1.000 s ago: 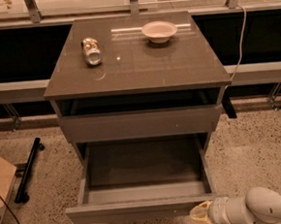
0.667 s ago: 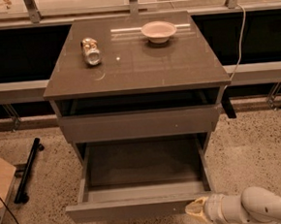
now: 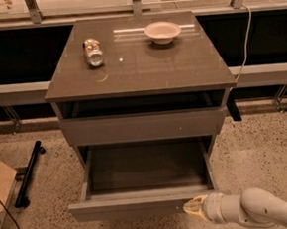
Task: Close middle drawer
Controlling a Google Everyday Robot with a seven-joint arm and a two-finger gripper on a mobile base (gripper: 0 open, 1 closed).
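- The middle drawer is pulled way out toward me, at 6 o'clock from the cabinet's centre. You can look straight down into its box, and there's nothing in it that I can see.
- Its flat, handle-less front panel runs across the bottom of the scene. It sits well forward of the closed drawer front above it.
- The gripper is down at about 5 o'clock, right up against the right end of that front panel. It looks like it's touching the panel.
- The pincer looks pressed together into one cream-coloured tip pointing toward 9 o'clock, with nothing pinched in it.
- The pale arm behind it comes in from the bottom-right corner.
- Up on the cabinet top, a can lies on its side at roughly 11 o'clock.
- A shallow bowl sits upright at about 1 o'clock, well apart from the can.
- Out on the speckled floor, a black bar lies at 8 o'clock from the cabinet.
- A cardboard box is just beyond the bar, at the left edge.
- A light cable hangs down past the cabinet's right back corner, around 2 o'clock.
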